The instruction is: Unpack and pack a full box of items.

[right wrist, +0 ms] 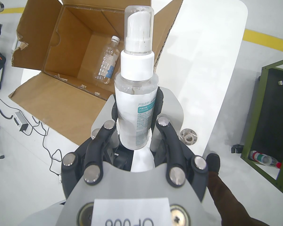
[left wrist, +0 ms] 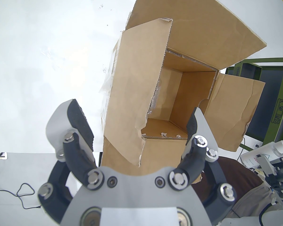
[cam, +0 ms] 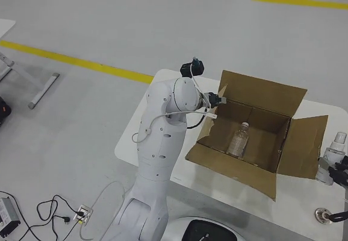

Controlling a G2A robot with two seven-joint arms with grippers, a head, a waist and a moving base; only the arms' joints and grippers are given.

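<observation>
Fingers (left wrist: 81,121) of the left gripper (left wrist: 136,114) stand spread at the torn left flap of the cardboard box (cam: 264,96), I see a water bottle (cam: 238,140) lying inside with room around it, and the right gripper (right wrist: 136,105) clamps a spray bottle (right wrist: 136,55) past the right flap, near the edge of the white table (cam: 300,196), grey floor (cam: 71,120) beyond.

Brown cardboard box (cam: 261,93), clear bottle (cam: 238,140) w/ white cap, white-capped spray bottle (right wrist: 135,109), white table (cam: 306,200)

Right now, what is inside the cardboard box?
One clear plastic bottle lies on the floor of the box. Nothing else shows there, though the torn flap covers the floor strip beneath it.
</observation>
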